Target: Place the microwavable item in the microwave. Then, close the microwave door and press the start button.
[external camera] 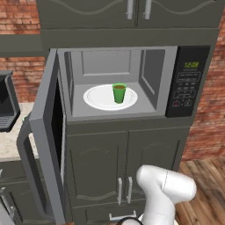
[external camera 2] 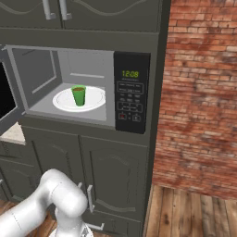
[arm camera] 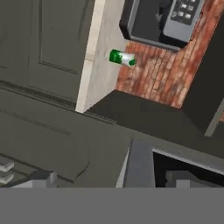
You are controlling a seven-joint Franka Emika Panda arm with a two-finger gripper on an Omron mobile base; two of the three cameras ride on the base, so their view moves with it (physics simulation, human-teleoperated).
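The small green cup with brown contents stands upright on the white turntable inside the microwave. The microwave door hangs wide open to the left, its bar handle facing outward. A black keypad panel with a green display sits right of the cavity. My gripper is low, in front of the lower cabinets and far from the cup. Its fingertips stand wide apart, open, with nothing between them.
A green-and-white carton lies on the pale counter near the grey coffee machine. Dark lower cabinets are under the microwave. A brick wall and wood floor lie to the right.
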